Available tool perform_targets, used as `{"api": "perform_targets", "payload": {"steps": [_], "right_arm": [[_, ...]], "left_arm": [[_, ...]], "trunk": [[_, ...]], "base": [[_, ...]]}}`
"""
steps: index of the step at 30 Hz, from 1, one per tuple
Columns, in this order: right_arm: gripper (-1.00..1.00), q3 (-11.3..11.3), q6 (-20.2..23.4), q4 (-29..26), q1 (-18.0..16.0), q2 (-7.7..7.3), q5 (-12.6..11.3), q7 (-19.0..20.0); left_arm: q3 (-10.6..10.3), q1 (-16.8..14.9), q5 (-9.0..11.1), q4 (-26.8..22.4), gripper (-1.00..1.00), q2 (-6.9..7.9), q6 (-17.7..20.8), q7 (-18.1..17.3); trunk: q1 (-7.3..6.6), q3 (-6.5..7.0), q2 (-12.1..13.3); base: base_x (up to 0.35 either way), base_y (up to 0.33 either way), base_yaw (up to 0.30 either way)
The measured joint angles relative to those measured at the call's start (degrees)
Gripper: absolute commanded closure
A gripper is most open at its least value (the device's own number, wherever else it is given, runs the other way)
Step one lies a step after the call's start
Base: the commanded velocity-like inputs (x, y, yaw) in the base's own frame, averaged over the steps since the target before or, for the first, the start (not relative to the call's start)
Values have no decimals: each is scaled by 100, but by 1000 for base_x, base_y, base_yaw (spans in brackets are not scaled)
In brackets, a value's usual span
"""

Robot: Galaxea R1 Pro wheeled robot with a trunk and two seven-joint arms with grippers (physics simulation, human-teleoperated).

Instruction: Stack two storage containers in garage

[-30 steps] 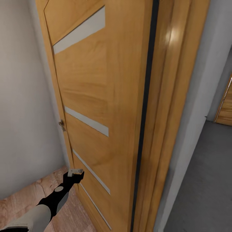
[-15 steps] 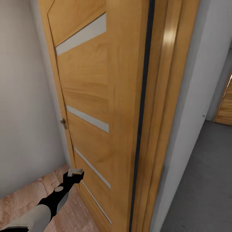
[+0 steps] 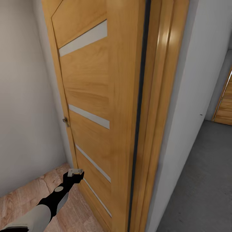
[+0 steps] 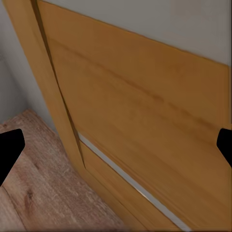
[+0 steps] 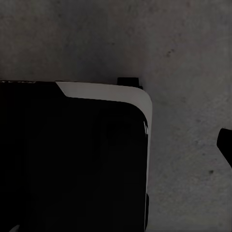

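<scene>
**Q:** Fingers first: what are they doing?

**R:** Left gripper point(image 3: 76, 172) hangs low in front of the door point(image 3: 93, 96). In the left wrist view its 2 fingers point(image 4: 9, 152) sit at opposite edges of the picture, spread wide with nothing between them. For the right gripper, the wrist view gives 1 dark fingertip point(image 5: 225, 145) at the edge above grey concrete floor point(image 5: 193, 48) and a black, white-edged part of the robot point(image 5: 72, 159); I cannot tell whether it is open or closed.

**Q:** What could go wrong from here?

**R:** The robot is close to the door's edge and frame point(image 3: 161, 96). I judge that turning or rolling on could knock the left arm point(image 3: 53, 199) into the door panel, or catch the base on the frame, because the gap to the grey floor point(image 3: 199, 180) on the right looks tight.

**Q:** And the 2 tubs, anything in them?

**R:** They are out of sight, so their contents cannot be judged. Neither hand carries one, so I take this as travel between rooms, wood floor point(image 3: 29, 196) on the left.
</scene>
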Motion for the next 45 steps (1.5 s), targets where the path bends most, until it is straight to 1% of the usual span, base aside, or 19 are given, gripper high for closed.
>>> {"api": "perform_targets", "payload": {"steps": [12, 23, 45], "right_arm": [[-100, 0, 0, 0, 0, 0, 0, -2], [-100, 1, 0, 0, 0, 0, 0, 0], [-100, 5, 0, 0, 0, 0, 1, -3]], "left_arm": [[0, 0, 0, 0, -100, 0, 0, -3], [0, 1, 0, 0, -100, -1, 0, -1], [0, 1, 0, 0, -100, 6, 0, 1]], "trunk": [[-1, 0, 1], [0, 0, 1], [-2, 0, 1]], "base": [[-22, 0, 0], [-174, 0, 0], [-42, 0, 0]]}}
